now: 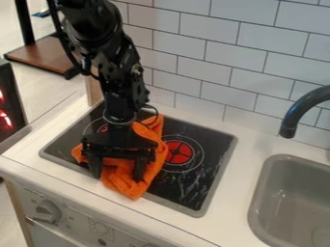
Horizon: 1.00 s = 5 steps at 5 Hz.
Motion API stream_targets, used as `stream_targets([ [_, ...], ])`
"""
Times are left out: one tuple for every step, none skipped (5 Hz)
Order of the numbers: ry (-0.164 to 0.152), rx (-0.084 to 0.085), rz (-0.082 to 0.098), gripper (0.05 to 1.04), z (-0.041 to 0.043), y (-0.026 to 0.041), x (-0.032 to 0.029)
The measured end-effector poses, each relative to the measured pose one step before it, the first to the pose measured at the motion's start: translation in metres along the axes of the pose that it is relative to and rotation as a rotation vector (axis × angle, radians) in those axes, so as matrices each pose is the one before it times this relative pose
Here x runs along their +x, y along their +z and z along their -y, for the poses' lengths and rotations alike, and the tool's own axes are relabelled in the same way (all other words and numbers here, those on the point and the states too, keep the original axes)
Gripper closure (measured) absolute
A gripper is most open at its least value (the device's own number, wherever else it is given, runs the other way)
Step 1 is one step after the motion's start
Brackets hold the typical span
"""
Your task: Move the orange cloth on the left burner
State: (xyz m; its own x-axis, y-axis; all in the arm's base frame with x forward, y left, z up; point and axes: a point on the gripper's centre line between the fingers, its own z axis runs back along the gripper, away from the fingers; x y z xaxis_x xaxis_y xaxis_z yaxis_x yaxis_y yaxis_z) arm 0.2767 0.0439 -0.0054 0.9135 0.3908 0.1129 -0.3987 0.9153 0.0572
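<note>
End effector (117,179) at the orange cloth (130,189), fingers apart. Cloth is bunched on the cooktop's (191,211) left side, near the left burner (103,128). Likely final placement: back off if coverage suffices, else grip and nudge rearward.

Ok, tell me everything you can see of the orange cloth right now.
The orange cloth looks like soft, slightly textured fabric, plain in colour. It lies rumpled and unevenly folded on the black cooktop, running from between the burners toward the front, where a corner laps over the rim. The right burner shows beside it. The tool is above it with fingers apart, hiding its middle; whether they press on it, I can't tell.
</note>
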Motion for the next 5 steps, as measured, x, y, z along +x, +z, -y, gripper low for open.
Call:
stream_targets([
  [0.0257,0.0058,0.0097,0.084,-0.00103,-0.00500,0.01134],
  [0.0210,-0.0121,0.0034,0.084,0.00506,-0.00286,0.01540],
  [0.0156,0.0012,0.0028,0.084,0.00185,-0.00119,0.01358],
  [0.0275,0.0094,0.0031,0.084,-0.00312,-0.00079,0.01826],
  [0.0805,0.0075,0.0173,0.084,-0.01211,-0.00076,0.02517],
])
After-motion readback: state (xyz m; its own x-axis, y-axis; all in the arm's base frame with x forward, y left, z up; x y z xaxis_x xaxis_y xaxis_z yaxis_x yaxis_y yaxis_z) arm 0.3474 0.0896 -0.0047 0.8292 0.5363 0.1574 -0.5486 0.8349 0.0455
